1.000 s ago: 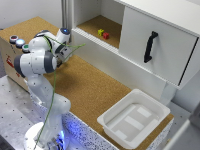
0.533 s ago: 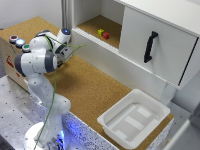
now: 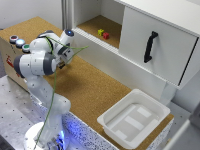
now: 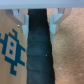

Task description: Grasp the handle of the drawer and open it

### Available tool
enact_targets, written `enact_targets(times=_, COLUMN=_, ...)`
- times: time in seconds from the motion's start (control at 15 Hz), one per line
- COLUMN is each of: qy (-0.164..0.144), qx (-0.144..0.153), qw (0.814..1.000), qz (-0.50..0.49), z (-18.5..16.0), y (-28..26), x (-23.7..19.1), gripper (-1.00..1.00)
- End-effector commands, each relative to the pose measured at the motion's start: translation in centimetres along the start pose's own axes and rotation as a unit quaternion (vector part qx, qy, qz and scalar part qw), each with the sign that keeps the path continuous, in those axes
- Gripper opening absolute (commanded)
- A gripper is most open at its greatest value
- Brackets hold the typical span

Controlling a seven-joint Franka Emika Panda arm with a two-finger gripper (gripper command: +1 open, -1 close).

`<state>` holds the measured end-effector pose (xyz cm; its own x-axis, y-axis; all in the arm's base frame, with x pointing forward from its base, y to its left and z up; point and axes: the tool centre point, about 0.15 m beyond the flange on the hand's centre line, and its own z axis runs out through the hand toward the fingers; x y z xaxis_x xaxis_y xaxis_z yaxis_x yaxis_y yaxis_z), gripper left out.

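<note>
Arm base: white, bolted to a perforated metal plate at about 7 o'clock in the exterior view; blue light glows at its foot.
Tray [image 3: 134,120]: shallow white plastic tray at about 5 o'clock, on the cork surface, nearest the camera of the loose items; interior looks bare apart from moulded ridges.
Cork tabletop [image 3: 90,90]: brown, runs diagonally from 10 o'clock down to 5 o'clock, between arm and cabinet.
Arm: folded over the cork, elbow and wrist bunched around 9 o'clock; a thin green cable loops off it.
Gripper [image 3: 64,61]: at the wrist end, pointing down toward the cork; largely hidden by the arm's own links in the exterior view.
Fingers [image 4: 20,17]: wrist view shows two pale tips set apart with a dark band between them and nothing held; jaws spread.
Box [image 3: 10,57]: brown box at 9 o'clock behind the arm, with coloured round buttons [image 3: 19,43] on top; blue print shows on it in the wrist view.
Open shelf: recess at 12 o'clock, cork floor, small red and yellow-green blocks [image 3: 103,33] inside.
Sliding door: large white front at 2 o'clock, slid right, leaving the shelf open.
Handle [image 3: 150,47]: black upright bar on the sliding door front, well apart from the gripper.
In the way: open cork between gripper and handle; tray sits below that line.
</note>
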<state>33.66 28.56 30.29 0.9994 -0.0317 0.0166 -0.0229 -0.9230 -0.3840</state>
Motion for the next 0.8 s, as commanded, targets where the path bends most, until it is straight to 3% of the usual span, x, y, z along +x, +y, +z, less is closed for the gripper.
enact_targets(times=0.0, qy=0.005, qx=-0.015, qw=0.999, qz=0.03, z=2.9, y=9.0, x=2.4, gripper=-1.0)
enact_targets(times=0.73, qy=0.043, qx=-0.038, qw=0.995, qz=0.084, z=-0.7, y=17.8, x=4.8, gripper=-1.0)
